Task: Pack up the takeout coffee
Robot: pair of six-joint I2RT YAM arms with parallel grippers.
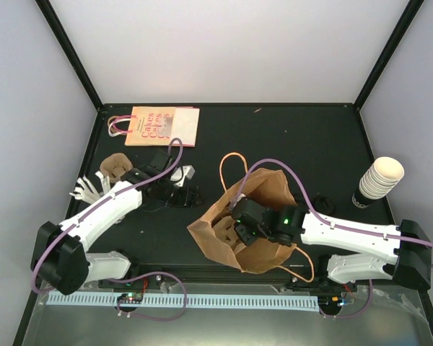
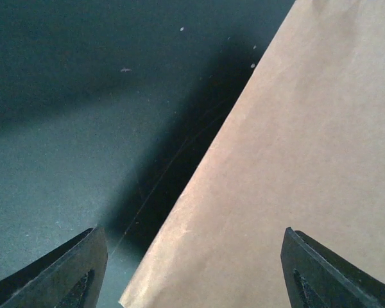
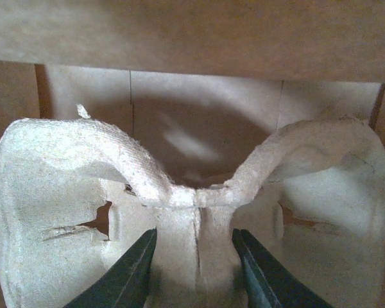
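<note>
Black table [image 1: 274,130], left pincer [image 2: 192,234] spread near brown bag [image 2: 295,160], right pincer [image 3: 194,236] pinching pulp tray [image 3: 51,192] inside.

In front of me lies a matte black tabletop [image 1: 274,137], flecked with a few pale specks. Behind it rises a plain white back wall [image 1: 231,43], with a pale left wall [image 1: 29,130] and a pale right wall [image 1: 418,108] alongside. The left strut [image 1: 68,52] and the right strut [image 1: 390,53], both black, climb the far corners. At my near edge a white slotted rail [image 1: 202,300] runs above a grey metal ledge [image 1: 224,328]. The light is soft and even.
</note>
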